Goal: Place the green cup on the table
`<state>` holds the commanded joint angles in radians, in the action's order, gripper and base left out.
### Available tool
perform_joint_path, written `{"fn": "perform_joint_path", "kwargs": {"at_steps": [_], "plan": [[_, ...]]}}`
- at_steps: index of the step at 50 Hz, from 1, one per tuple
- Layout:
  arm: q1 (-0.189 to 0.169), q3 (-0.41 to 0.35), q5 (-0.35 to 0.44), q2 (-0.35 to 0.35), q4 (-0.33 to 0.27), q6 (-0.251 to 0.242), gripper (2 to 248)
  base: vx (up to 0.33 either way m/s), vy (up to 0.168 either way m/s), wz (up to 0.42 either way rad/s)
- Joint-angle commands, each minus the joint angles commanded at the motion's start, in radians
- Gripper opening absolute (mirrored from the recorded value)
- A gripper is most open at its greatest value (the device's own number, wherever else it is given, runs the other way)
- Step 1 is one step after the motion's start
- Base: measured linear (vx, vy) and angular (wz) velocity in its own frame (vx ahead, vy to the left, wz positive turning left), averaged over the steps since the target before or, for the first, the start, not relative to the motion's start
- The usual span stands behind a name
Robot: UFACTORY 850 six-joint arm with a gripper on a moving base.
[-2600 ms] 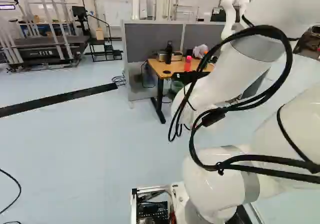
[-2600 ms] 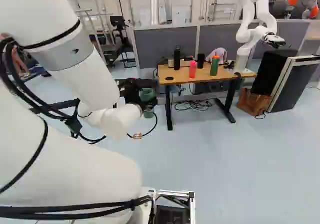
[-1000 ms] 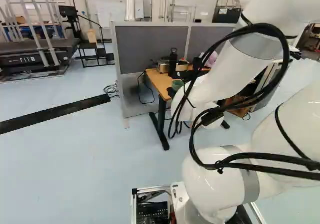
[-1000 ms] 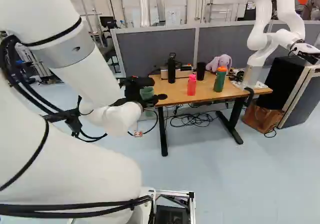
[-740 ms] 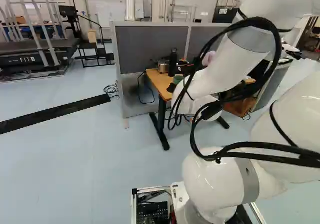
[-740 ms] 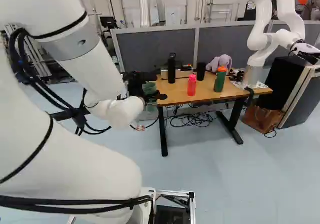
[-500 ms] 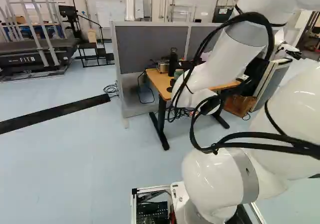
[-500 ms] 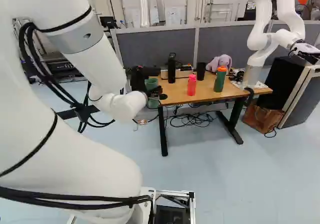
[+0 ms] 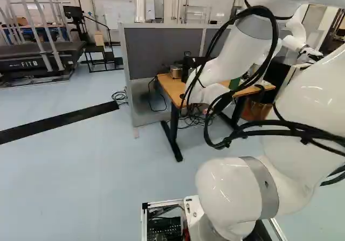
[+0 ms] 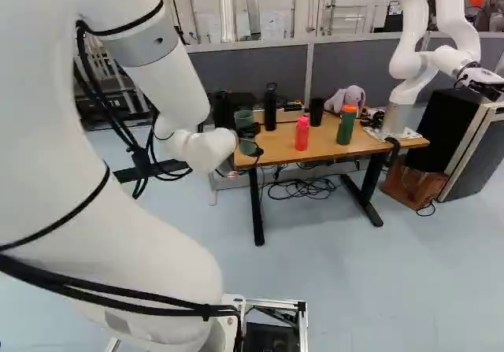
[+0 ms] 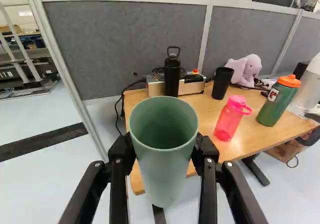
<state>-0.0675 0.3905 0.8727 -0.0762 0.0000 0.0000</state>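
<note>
In the right base view my gripper (image 10: pixel 247 131) stands at the left end of the wooden table (image 10: pixel 276 145), its fingers around the green cup (image 10: pixel 245 119). Seen from the wrist, the gripper (image 11: pixel 165 149) is shut on the cup (image 11: pixel 165 171), one finger on each side. The cup's mouth faces up and its inside looks empty. Behind its lower part lies the table's near corner (image 11: pixel 137 180); whether the base touches the tabletop I cannot tell. In the left base view the arm hides the cup.
On the table stand a black bottle (image 11: pixel 172 76), a metal box (image 11: pixel 191 85), a black cup (image 11: pixel 222 82), a pink bottle (image 11: pixel 231 120), a green bottle with orange lid (image 11: pixel 278 101) and a plush toy (image 11: pixel 246 69). Grey partitions (image 11: pixel 125 43) rise behind; another robot (image 10: pixel 402 68) stands at the right end.
The base moved earlier, bringing the table nearer, and has since stood still. Over the last second my arm has shifted rightward in the right base view, carrying the held cup to the table's left end.
</note>
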Motion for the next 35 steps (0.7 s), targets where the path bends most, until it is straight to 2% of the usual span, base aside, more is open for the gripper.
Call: {"fn": "perform_joint_path", "kwargs": {"at_steps": [35], "plan": [[0.007, 0.188, 0.0, 0.184, 0.0, 0.0, 126, 0.0, 0.0, 0.0]]}}
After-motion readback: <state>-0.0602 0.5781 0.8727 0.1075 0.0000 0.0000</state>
